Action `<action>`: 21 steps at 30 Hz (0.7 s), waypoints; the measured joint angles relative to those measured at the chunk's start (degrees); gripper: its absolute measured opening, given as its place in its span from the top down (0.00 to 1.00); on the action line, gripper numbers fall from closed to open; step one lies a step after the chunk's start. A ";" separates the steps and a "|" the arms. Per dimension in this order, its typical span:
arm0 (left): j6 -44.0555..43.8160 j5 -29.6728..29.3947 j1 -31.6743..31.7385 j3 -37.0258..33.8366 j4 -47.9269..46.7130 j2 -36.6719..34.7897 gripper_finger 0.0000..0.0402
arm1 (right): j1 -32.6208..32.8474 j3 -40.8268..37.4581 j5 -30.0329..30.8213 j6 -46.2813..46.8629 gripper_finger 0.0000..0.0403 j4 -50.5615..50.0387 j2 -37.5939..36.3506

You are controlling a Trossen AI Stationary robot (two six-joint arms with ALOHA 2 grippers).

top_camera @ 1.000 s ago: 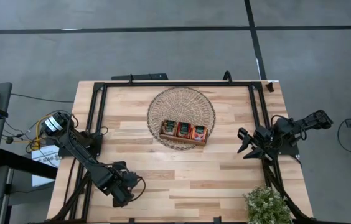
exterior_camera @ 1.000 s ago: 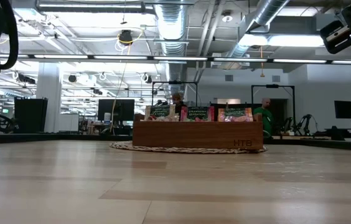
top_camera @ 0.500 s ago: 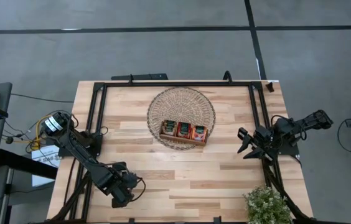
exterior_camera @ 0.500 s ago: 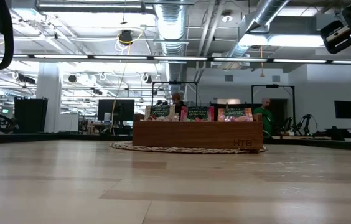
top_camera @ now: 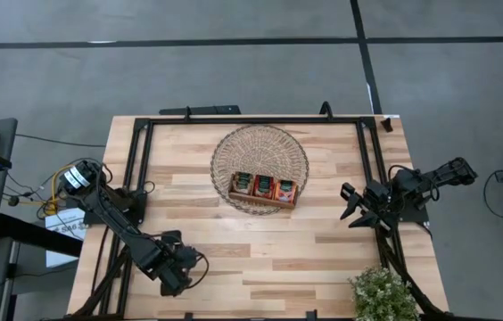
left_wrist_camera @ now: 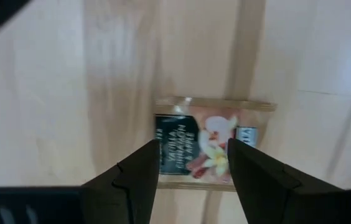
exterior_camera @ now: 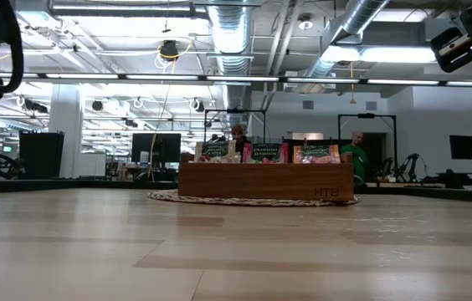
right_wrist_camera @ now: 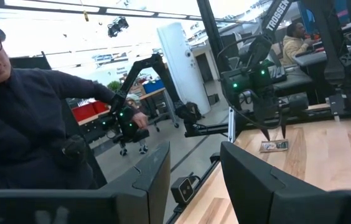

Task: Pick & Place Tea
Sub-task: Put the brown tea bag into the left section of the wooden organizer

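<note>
With its fingers (left_wrist_camera: 139, 180) spread open over a tea sachet (left_wrist_camera: 205, 149) lying near the tabletop's (top_camera: 260, 250) front-left corner, the left gripper (left_wrist_camera: 194, 177) should lower straight down and close on it.

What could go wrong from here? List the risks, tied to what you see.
1. The tea sachet lies flat on the table beneath the left gripper; its open jaws may slide over it or scrape the wood.
2. The wooden tray looks full already, so another sachet may not seat.
3. The right gripper hovers near the tray; the arms could cross.
</note>
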 joint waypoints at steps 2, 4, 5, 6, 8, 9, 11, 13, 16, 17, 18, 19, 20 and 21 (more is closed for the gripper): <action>0.62 -1.15 0.00 0.00 -0.60 0.00 0.55 | 0.00 0.00 -0.02 0.00 0.67 -0.02 0.00; 0.61 -2.01 0.00 0.00 -1.50 0.00 0.55 | 0.00 0.00 -0.02 0.00 0.67 -0.01 0.00; 0.61 -2.15 0.02 0.00 -1.76 0.00 0.55 | 0.00 0.00 -0.02 0.00 0.67 0.00 0.00; 0.61 -2.20 0.02 0.00 -1.77 0.00 0.55 | 0.00 0.00 -0.02 0.00 0.67 0.00 0.00; 0.57 -2.17 0.00 0.00 -1.69 0.00 0.55 | 0.00 0.00 -0.02 0.00 0.67 0.00 0.00; 0.56 -1.89 0.00 0.00 -1.76 0.00 0.55 | 0.00 0.00 -0.02 0.00 0.67 0.00 0.00; 0.52 -1.63 0.00 0.00 -1.78 0.00 0.55 | 0.00 0.00 -0.02 0.00 0.67 -0.02 0.00; 0.56 -1.72 0.00 -0.01 -1.76 0.00 0.55 | 0.00 0.00 -0.02 0.00 0.67 0.00 0.00; -0.58 -1.57 0.20 -1.41 -1.29 -0.04 0.55 | 0.00 0.00 -0.02 0.00 0.67 0.00 0.00; -1.62 -0.80 0.31 -2.11 -1.27 -0.04 0.55 | 0.00 0.00 -0.02 0.00 0.67 0.00 0.00; -2.23 0.09 0.42 -2.87 -1.04 -0.04 0.55 | 0.00 0.00 -0.02 0.03 0.67 0.00 0.00; -2.43 0.53 0.54 -3.57 -0.59 -0.04 0.55 | 0.00 0.00 -0.02 0.20 0.67 0.00 0.00; -2.39 0.57 0.68 -4.20 0.24 -0.04 0.55 | 0.00 0.00 -0.02 0.39 0.67 0.00 0.00; -2.15 0.54 0.75 -4.95 1.69 -0.04 0.55 | 0.00 0.00 -0.02 0.42 0.67 0.00 0.00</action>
